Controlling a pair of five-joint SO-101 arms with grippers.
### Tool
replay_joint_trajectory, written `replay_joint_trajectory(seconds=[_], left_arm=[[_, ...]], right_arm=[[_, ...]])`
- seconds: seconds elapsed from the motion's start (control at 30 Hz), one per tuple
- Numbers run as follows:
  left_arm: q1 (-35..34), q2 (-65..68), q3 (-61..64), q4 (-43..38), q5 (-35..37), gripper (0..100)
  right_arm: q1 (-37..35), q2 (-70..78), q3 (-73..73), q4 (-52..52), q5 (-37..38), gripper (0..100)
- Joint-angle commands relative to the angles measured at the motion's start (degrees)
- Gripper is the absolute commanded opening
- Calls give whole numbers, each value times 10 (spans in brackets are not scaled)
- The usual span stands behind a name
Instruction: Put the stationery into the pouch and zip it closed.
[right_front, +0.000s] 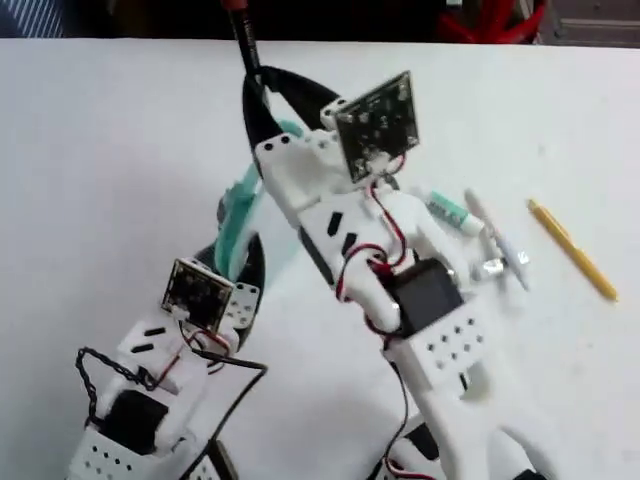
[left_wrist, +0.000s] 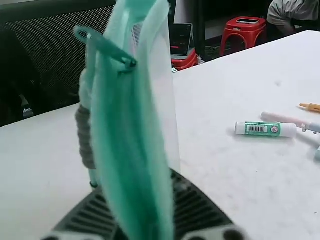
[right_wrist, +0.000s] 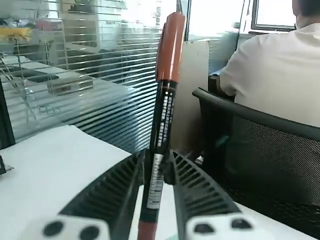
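Teal pouch (left_wrist: 130, 125) stands upright left of centre in the high view, pinched by your left jaws. Your right jaws clamp the marker (right_wrist: 162, 115) at upper centre. The pouch mouth looks narrow: come down off-line and the marker may snag the rim, fold the pouch or twist it loose. Glue stick (left_wrist: 265, 129) lies at right on the table (right_front: 120, 150).

On the white bench (right_front: 100, 150), the right claw (right_front: 257, 88) grips a red-capped black marker (right_front: 245, 45) at the far end of the teal pouch (right_front: 240, 205), whose near end sits in the left claw (right_front: 232, 268). On the right arm's other side lie a green-and-white tube (right_front: 447, 211) touching a pale pen (right_front: 497, 238), and a yellow pen (right_front: 572, 249) set apart.
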Motion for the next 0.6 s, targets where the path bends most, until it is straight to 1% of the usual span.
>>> replay_joint_trajectory(seconds=[0.0, 0.2, 0.37, 0.57], left_arm=[[-7, -4, -4, 1, -7, 22], [-7, -4, -4, -1, -7, 22], [-7, -4, -8, -1, -7, 22], [-7, -4, -8, -1, -7, 22]], right_arm=[[32, 2, 50, -110, 6, 17], [70, -2, 162, -241, 6, 17], [65, -2, 215, -313, 6, 17], [42, -2, 273, -381, 6, 17]])
